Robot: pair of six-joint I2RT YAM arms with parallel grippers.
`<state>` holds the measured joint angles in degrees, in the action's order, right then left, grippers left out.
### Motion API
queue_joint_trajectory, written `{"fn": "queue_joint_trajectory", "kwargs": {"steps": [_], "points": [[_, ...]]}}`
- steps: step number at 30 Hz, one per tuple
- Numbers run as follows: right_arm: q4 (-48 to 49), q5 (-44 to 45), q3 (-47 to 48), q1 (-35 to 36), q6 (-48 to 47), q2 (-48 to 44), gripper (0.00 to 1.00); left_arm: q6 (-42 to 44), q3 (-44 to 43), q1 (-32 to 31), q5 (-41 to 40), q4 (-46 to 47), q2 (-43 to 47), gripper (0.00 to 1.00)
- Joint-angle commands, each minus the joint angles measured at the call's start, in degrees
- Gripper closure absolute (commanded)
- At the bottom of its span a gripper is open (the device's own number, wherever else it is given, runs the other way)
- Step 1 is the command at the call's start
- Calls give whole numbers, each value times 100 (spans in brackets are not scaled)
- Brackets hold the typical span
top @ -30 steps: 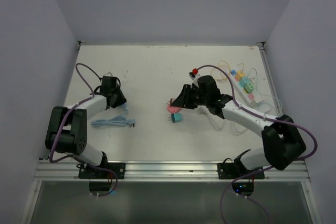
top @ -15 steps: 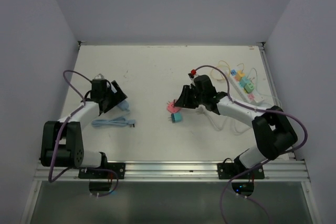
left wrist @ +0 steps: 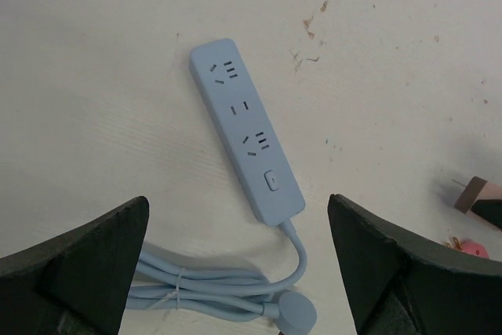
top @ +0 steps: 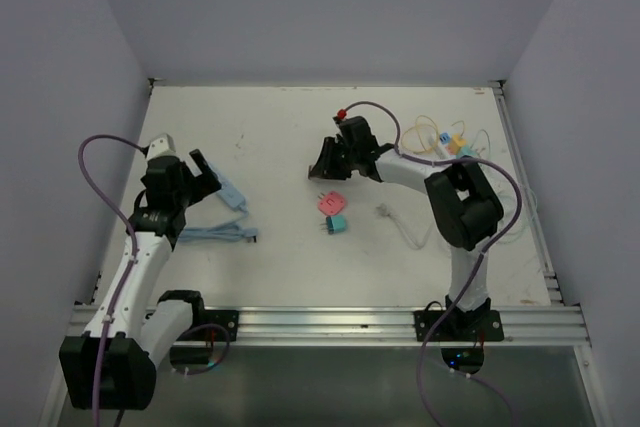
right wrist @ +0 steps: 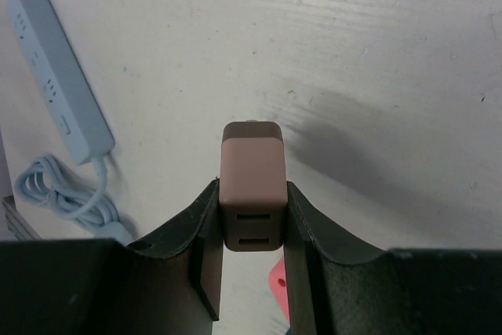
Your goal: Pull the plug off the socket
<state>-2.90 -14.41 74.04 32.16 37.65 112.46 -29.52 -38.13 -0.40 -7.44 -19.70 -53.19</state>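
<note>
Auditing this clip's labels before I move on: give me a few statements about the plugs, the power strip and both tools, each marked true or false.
1. The right tool is clamped on a brownish block-shaped plug. True.
2. The light-blue power strip has a plug seated in it. False: all its sockets are empty.
3. The left tool is closed on the strip. False: its jaws stand wide open and hold nothing.
4. A pink plug and a teal plug lie next to each other on the white table. True.
</note>
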Motion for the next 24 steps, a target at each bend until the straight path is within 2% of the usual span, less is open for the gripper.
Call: {"fn": "queue_joint_trajectory", "kwargs": {"steps": [1,7,8,10,11,12,14,17,24], "points": [[26,-246,339,-17,277,336,87,464,129,32,-311,-52,194,0],[-255,0,296,-175,217,338,56,596,157,-30,-346,239,125,0],[-316,17,260,-271,208,250,44,605,139,-30,-276,282,81,0],[-422,70,155,-368,86,118,32,614,139,-30,-197,318,11,0],[-570,157,128,-456,15,48,22,623,139,-39,-144,335,2,0],[-650,210,76,-491,-55,-135,19,631,139,-39,-126,353,2,0],[-930,290,76,-623,-257,-286,13,631,139,-39,-100,371,-16,0],[-1238,483,32,-859,-442,-681,12,649,139,-39,-108,379,-7,0],[-1960,1976,-214,-1721,-943,-1762,11,667,157,-109,-108,388,45,0]]}}
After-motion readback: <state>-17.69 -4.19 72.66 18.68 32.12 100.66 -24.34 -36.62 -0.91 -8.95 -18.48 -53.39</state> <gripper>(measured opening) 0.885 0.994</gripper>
